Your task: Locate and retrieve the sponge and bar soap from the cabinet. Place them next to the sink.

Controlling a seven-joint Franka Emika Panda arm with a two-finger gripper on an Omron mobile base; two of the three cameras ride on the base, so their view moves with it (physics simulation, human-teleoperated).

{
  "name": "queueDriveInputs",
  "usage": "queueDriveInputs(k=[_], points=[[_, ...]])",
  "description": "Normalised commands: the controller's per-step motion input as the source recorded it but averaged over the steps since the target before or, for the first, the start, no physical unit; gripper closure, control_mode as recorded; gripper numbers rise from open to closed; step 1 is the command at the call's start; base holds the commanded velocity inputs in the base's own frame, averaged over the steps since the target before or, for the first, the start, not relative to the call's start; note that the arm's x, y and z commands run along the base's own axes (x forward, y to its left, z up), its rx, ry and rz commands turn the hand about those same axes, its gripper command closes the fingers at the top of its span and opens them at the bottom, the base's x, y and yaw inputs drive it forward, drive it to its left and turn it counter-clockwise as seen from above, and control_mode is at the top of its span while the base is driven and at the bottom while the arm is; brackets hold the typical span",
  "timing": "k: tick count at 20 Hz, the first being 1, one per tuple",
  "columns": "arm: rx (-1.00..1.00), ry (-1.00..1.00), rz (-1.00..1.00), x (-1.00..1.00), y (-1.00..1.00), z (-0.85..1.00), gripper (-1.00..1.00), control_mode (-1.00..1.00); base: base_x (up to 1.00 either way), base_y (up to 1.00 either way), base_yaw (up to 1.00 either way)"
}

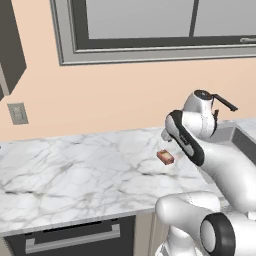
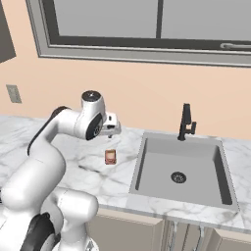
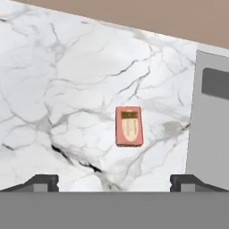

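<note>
- The end effector (image 3: pixel 114 182) hangs above the white, grey-veined marble desk (image 1: pixel 60 170) with its two dark fingertips (image 3: pixel 42 182) spread wide apart and nothing between them.
- The small pinkish-red rectangular bar soap (image 3: pixel 129 126) with rounded edges lies flat on the desk, directly below and a little ahead of the open end effector, clear of both tips and roughly centred between them, if a touch toward the sink side.
- In the hand view the soap's long axis runs straight away from the camera, across the line that joins the two tips. I'd judge the jaws would close on its long sides if the hand came straight down, with no need to turn the wrist.
- There is only the one arm, and its wrist (image 2: pixel 110 125) sits just above and behind the soap (image 2: pixel 111 156) as seen from the right base view.
- The soap rests near the left rim of the grey rectangular steel sink (image 2: pixel 147 147), not touching it, with a strip of bare marble between; the thin black angular faucet (image 2: pixel 186 122) stands at the far edge of the basin.
- Its top face shows a paler label-like panel with a darker band at the far end; the sides are a deeper red. From the left base view (image 1: pixel 165 157) it looks low and blocky, lying slightly askew to the desk's front edge.
- Being still beside the sink, the soap looks not yet placed to me.
</note>
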Motion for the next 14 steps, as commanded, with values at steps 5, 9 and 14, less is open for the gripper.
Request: queueDriveInputs(k=[5,9,14], points=[[0.01,-0.25,-0.09,-0.68,-0.02,0.39,-1.00,-1.00,0.00,0.00,0.00],[0.00,-0.13,-0.16,-0.50,0.16,0.67,-1.00,-1.00,0.00,0.00,0.00],[0.04,-0.06,-0.23,-0.45,0.13,0.66,-1.00,-1.00,0.00,0.00,0.00]])
